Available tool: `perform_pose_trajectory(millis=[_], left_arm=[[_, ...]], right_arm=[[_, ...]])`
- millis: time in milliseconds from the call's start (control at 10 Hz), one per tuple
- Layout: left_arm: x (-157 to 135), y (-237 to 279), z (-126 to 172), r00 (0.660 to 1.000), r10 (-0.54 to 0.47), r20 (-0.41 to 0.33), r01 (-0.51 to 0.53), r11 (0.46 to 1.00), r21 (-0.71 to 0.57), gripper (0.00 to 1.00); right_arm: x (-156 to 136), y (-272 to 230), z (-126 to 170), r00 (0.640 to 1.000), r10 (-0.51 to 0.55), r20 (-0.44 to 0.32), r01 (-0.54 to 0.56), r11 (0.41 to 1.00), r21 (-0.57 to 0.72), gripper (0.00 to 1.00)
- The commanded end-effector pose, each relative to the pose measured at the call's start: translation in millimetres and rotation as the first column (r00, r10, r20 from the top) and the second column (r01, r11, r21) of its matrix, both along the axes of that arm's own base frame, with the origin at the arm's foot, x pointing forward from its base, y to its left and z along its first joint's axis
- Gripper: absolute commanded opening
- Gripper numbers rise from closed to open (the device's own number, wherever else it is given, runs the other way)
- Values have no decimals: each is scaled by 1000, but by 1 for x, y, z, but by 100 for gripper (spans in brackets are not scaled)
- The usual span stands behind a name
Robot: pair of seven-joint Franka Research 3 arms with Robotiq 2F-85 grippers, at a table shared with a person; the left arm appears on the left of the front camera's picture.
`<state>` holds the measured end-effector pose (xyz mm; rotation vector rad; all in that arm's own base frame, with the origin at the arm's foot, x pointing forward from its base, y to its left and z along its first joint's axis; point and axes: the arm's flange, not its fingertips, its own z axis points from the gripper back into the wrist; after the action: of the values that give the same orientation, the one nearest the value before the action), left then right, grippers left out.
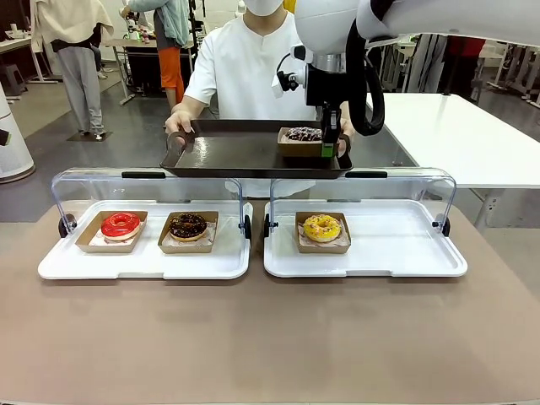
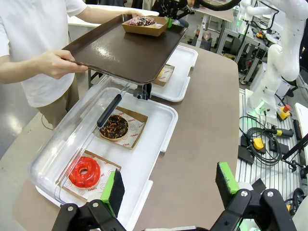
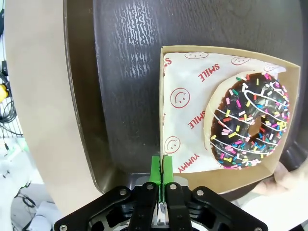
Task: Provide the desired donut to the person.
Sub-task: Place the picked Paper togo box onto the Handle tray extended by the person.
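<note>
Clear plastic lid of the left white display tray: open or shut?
Open. The clear plastic lid stands swung back behind the white tray, leaving the red-glazed donut and chocolate donut uncovered.

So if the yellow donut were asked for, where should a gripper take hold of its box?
Pinch the near wall of the yellow donut's box from above, one finger inside, one outside. The walls are thin and upright, the donut leaves a paper margin, and the clear lid stands open behind. The right gripper pinches the sprinkled donut's box the same way.
</note>
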<state>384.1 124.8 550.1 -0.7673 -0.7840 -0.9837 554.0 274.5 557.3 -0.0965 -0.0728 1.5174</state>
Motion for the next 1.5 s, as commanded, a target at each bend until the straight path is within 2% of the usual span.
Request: perform_pose_trajectory(millis=[0, 100, 200, 400, 500, 600, 700, 1400], left_arm=[[0, 0, 1, 1000, 0, 7, 0, 1000, -12, 100], [0, 0, 1, 1000, 0, 7, 0, 1000, -12, 100], [0, 0, 1, 1000, 0, 7, 0, 1000, -12, 100], [0, 0, 1, 1000, 0, 7, 0, 1000, -12, 100], [0, 0, 1, 1000, 0, 7, 0, 1000, -12, 100], [0, 0, 1, 1000, 0, 7, 0, 1000, -12, 100], [0, 0, 1, 1000, 0, 7, 0, 1000, -12, 100], [0, 0, 1, 1000, 0, 7, 0, 1000, -12, 100]], right_arm=[[5, -1, 2, 999, 23, -33, -22, 1000, 16, 54], [5, -1, 3, 999, 25, -31, -25, 1000, 17, 60], [5, -1, 3, 999, 30, -29, -30, 999, 19, 100], [4, -1, 3, 999, 34, -26, -33, 999, 20, 100], [5, -1, 4, 999, 31, -25, -31, 999, 22, 84], [4, -2, 4, 999, 34, -23, -33, 999, 21, 95], [4, -2, 4, 999, 35, -23, -35, 999, 19, 100], [-3, -6, 7, 998, 54, -11, -54, 998, 17, 100]])
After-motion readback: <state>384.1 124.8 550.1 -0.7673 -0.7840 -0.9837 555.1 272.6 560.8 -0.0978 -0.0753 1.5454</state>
